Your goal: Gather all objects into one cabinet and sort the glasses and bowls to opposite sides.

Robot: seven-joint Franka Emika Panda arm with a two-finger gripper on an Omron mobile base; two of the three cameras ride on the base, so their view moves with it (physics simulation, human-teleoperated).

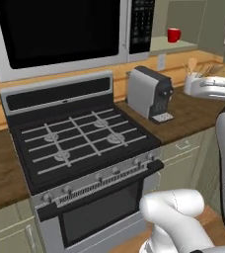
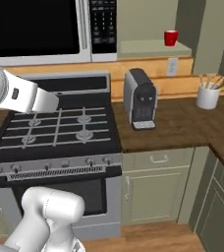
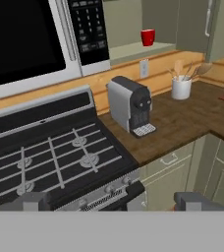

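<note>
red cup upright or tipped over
Upright. The red cup stands on its base on the open shelf beside the microwave, sides vertical and rim at the top.

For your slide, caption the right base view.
Red cup on open shelf above coffee machine, beside the stove and microwave.

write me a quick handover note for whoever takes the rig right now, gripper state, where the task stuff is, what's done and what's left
Gripper: open and holding nothing, well back from the counter, looking over the stove.
Red cup: upright on the open shelf right of the microwave, above the coffee machine.
Bowls: I cannot place them from these views.
Cabinet: a tall door with a bar handle stands right of the shelf, closed.
Done: nothing that shows; the cup is untouched.
Left: open the cabinet, gather the cup and bowls inside, cup on one side, bowls on the other.
</note>
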